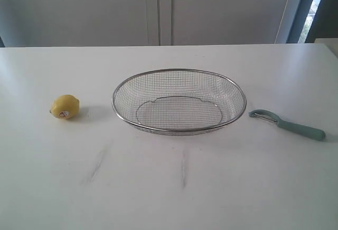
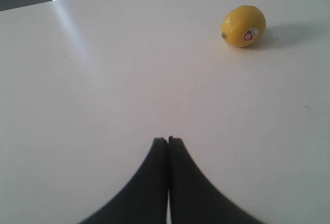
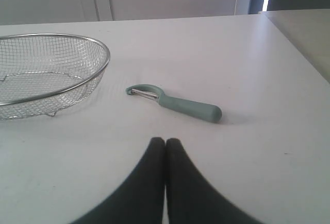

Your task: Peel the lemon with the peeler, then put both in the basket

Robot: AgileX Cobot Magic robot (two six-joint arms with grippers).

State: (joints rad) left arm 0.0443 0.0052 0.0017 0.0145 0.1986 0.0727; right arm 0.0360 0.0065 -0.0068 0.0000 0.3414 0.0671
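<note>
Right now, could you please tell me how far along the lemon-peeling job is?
Nothing looks done: the lemon lies unpeeled left of the basket, the peeler on its right. Left gripper and right gripper are shut, holding nothing. Peeling and loading the basket remain.

Left pincer [image 2: 167, 139]: closed, dark fingers [image 2: 147, 185] pressed flat together, gripping nothing. Right pincer [image 3: 165, 140]: same, closed tip to tip, gripping nothing.
</note>
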